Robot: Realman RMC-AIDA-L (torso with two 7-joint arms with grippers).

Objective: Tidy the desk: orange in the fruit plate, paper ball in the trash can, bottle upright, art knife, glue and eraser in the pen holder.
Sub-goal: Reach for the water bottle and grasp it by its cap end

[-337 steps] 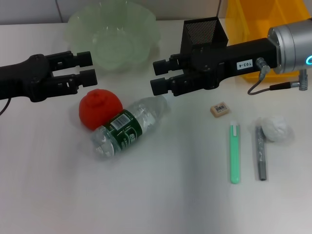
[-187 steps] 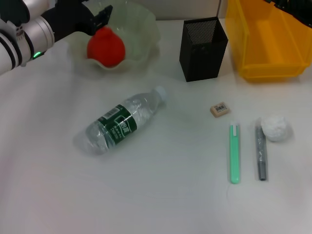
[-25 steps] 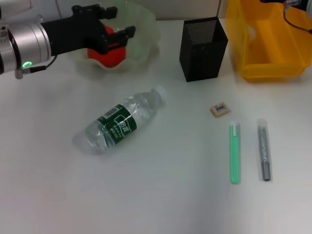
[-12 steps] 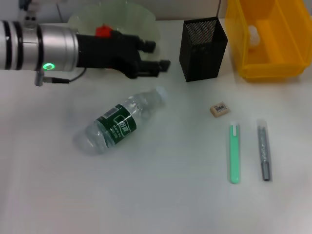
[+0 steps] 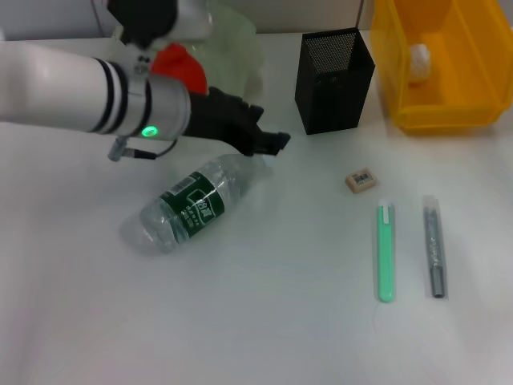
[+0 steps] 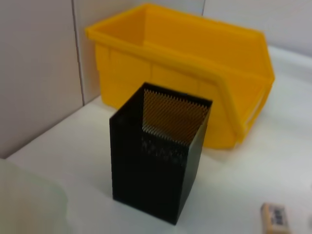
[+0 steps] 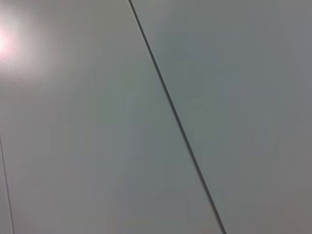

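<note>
The bottle [image 5: 195, 205] lies on its side on the table, cap end toward the pen holder. My left gripper [image 5: 264, 128] is open and empty, just above the bottle's neck, and hides the cap. The orange [image 5: 178, 62] sits in the fruit plate [image 5: 239, 50], mostly hidden behind my left arm. The paper ball [image 5: 419, 56] lies in the yellow trash can [image 5: 439, 112]. The eraser [image 5: 361, 180], green art knife [image 5: 386, 251] and grey glue stick [image 5: 433, 247] lie on the table to the right. The black mesh pen holder [image 5: 334, 80] stands upright. My right gripper is out of view.
The left wrist view shows the pen holder [image 6: 158, 161], the trash can [image 6: 195, 63] behind it, the eraser [image 6: 274, 218] and an edge of the fruit plate [image 6: 24, 204]. The right wrist view shows only grey wall panels.
My left arm has swung from the fruit plate down and right to the bottle's neck. The orange has moved from the table into the plate. The paper ball has settled in the trash can.
</note>
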